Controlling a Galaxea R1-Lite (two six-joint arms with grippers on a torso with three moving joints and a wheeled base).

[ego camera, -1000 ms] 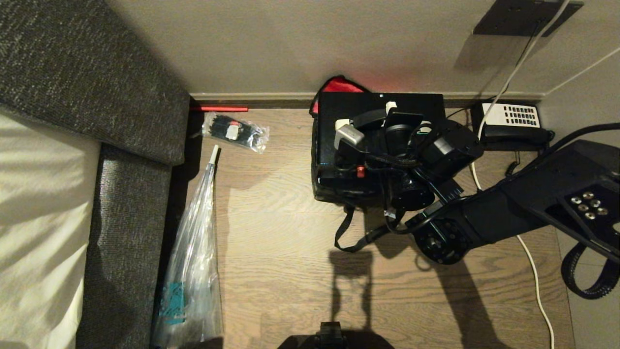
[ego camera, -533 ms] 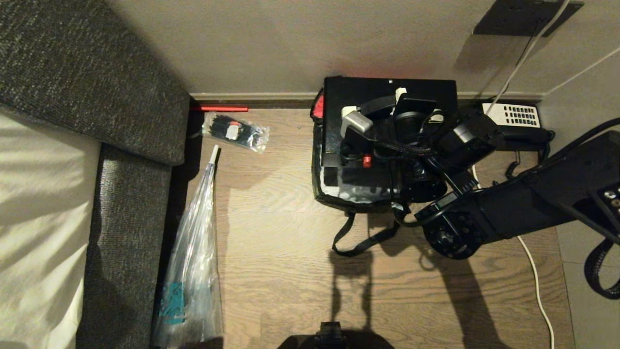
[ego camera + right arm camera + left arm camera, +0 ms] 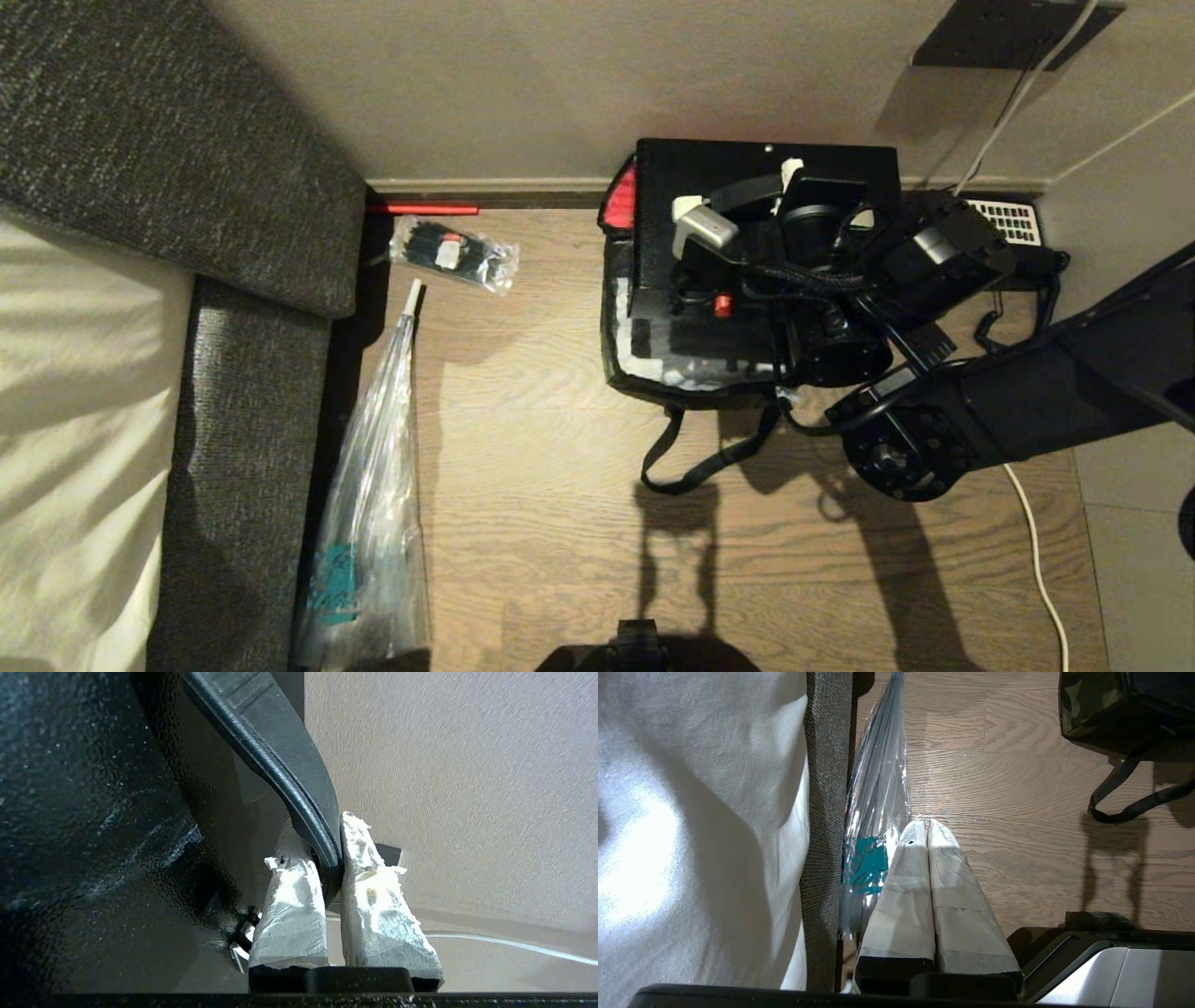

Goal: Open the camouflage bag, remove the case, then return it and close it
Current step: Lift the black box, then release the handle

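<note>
Left gripper (image 3: 928, 826), closed and empty, hangs above the wooden floor (image 3: 560, 467) beside a clear plastic umbrella (image 3: 878, 812); farther off, the right gripper (image 3: 338, 844) clamps the handle of the case (image 3: 672, 182), raised over the open camouflage bag (image 3: 635, 373) against the wall (image 3: 513, 84).

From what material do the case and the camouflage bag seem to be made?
The case: probably hard plastic, black and finely textured, with a dull sheen in the right wrist view. The camouflage bag: woven fabric, matt, printed green and dark, with black webbing straps.
</note>
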